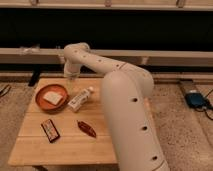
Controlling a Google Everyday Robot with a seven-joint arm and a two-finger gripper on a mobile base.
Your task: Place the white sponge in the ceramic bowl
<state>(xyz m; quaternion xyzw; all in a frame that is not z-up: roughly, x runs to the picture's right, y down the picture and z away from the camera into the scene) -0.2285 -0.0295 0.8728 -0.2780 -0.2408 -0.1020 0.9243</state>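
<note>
The white sponge lies flat inside the ceramic bowl, an orange-terracotta dish on the left side of the wooden table. My white arm bends over the table from the right foreground. Its gripper hangs over the table's back edge, behind the bowl and to its right, clear of the sponge.
A white labelled bottle lies on its side just right of the bowl. A dark flat packet and a red-brown wrapped item lie nearer the front. A blue device sits on the floor at right.
</note>
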